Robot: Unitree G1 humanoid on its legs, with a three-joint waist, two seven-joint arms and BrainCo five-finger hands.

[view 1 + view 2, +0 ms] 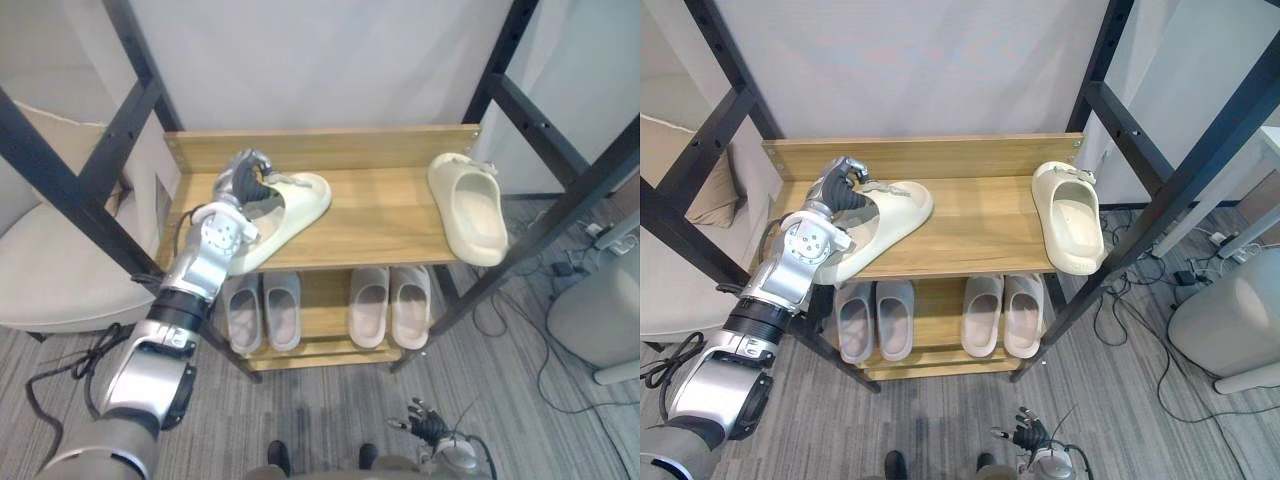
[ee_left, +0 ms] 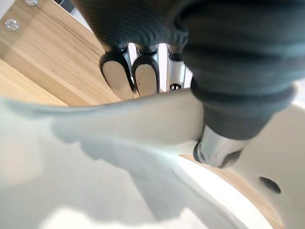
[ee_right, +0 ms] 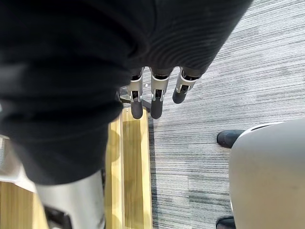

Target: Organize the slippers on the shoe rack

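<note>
Two cream slippers lie on the wooden top shelf (image 1: 385, 225) of the shoe rack. The left one (image 1: 300, 205) sits askew, toe toward the back right, and my left hand (image 1: 243, 188) is shut on its strap. In the left wrist view the fingers (image 2: 119, 76) curl over one side of the strap (image 2: 119, 119) and the thumb (image 2: 214, 148) presses the other. The other slipper (image 1: 472, 212) lies alone at the shelf's right end, overhanging the front edge. My right hand (image 1: 430, 425) hangs low in front of the rack, fingers (image 3: 155, 100) relaxed and empty.
Two pairs of pale grey slippers (image 1: 265, 312) (image 1: 390, 305) stand side by side on the lower shelf. Black slanted frame bars (image 1: 120, 140) (image 1: 560, 150) flank the rack. A cushioned seat (image 1: 50, 265) is at the left, a grey appliance (image 1: 600, 310) and floor cables at the right.
</note>
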